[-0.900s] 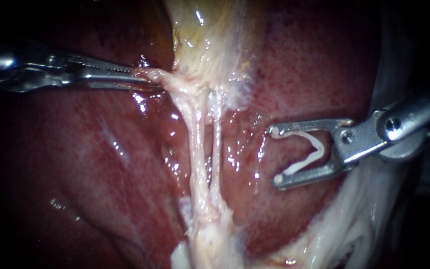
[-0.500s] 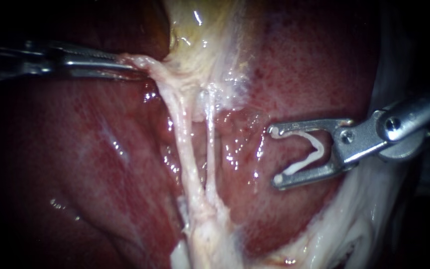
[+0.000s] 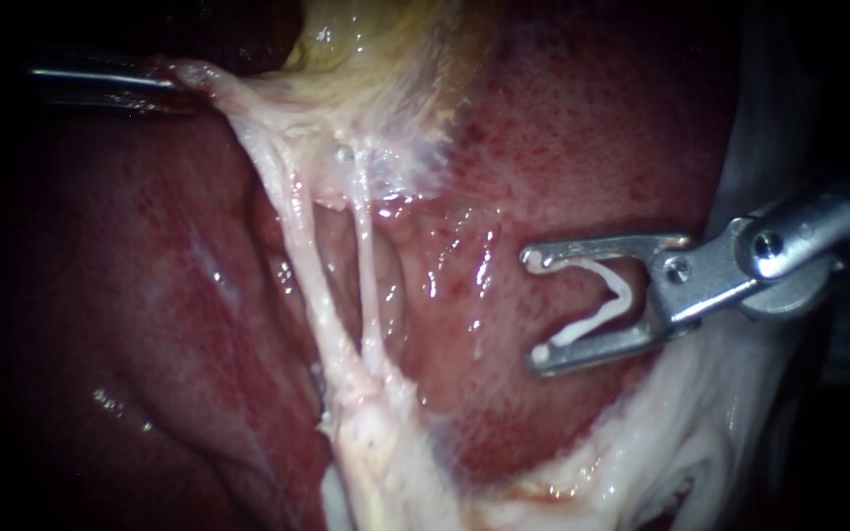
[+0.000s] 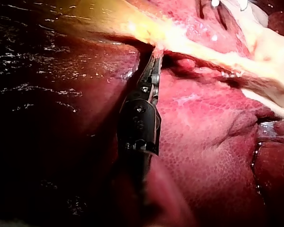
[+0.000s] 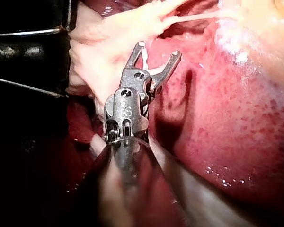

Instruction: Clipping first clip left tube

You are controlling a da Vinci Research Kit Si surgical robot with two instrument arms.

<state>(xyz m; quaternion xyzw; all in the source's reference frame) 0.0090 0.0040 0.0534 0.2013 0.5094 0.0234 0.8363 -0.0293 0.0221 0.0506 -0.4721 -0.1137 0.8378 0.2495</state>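
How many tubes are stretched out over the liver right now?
2. The left tube slants down from below the gallbladder. The thinner right tube runs just beside it, and they meet lower down. Others may be hidden under tissue.

Endoscope light centred: liver (image 3: 563,147) bright mid-field, wet glare specks, margins black. Right wrist view: right instrument (image 5: 159,51) throws a dark shadow onto the liver.

Silver, screw-pinned right instrument (image 3: 537,308); dark wrist block on left instrument (image 4: 155,55).
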